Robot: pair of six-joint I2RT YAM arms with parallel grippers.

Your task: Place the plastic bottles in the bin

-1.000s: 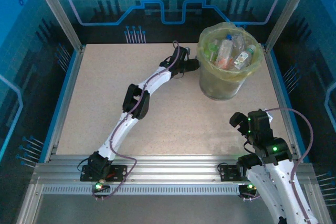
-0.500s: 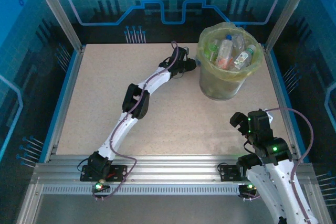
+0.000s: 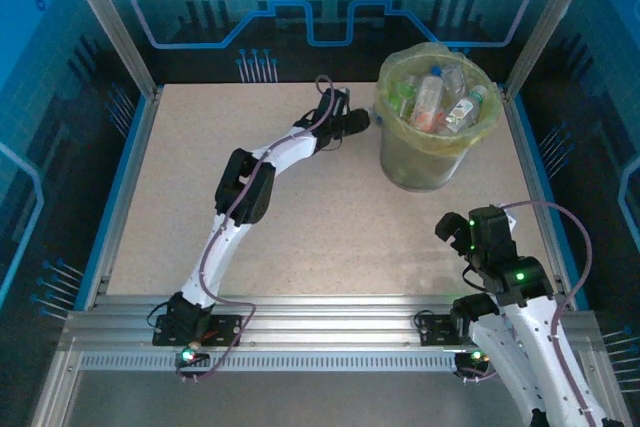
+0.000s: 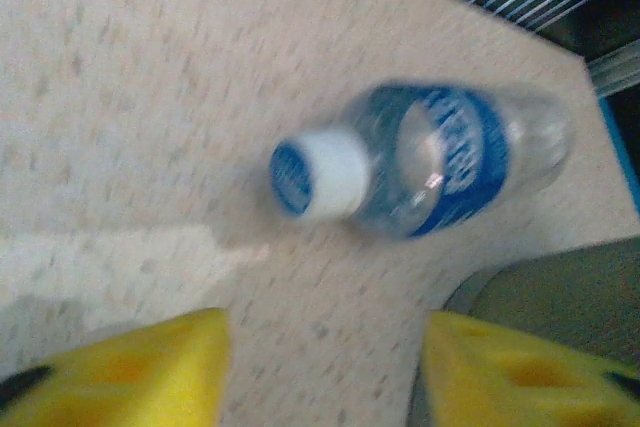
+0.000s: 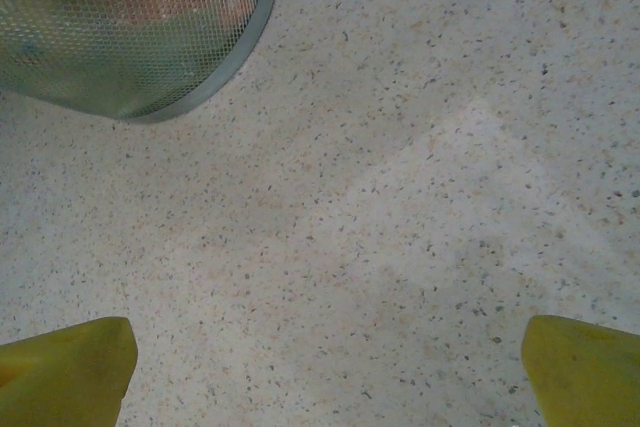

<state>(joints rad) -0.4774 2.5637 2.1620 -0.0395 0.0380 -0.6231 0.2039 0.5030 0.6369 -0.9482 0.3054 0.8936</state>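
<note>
Just ahead of the left claw (image 4: 320, 372) is a bottle (image 4: 440, 162) of clear, glossy plastic with a shiny blue label (image 4: 465, 147) and a smooth, opaque white cap (image 4: 318, 175). The claw's fingers (image 4: 130, 372) look like matt yellow plastic. The table (image 4: 120, 97) beneath is matt, pale and finely speckled. Ahead-left of the right claw (image 5: 320, 367), the bin (image 5: 130, 27) has a fine metal mesh wall, lined with a thin, translucent yellow-green plastic bag (image 3: 430, 139).

So the round mesh bin lined with a yellow-green plastic bag (image 3: 420, 162) is set at the far right of the speckled beige tabletop (image 3: 180, 177), with small clear plastic bottles (image 3: 432, 97) piled inside. One clear blue-labelled white-capped bottle (image 4: 440, 162) is laid on the table just beside the bin, ahead of the left gripper (image 4: 320, 377). The right gripper (image 3: 455, 232) is found in front of the bin.
</note>
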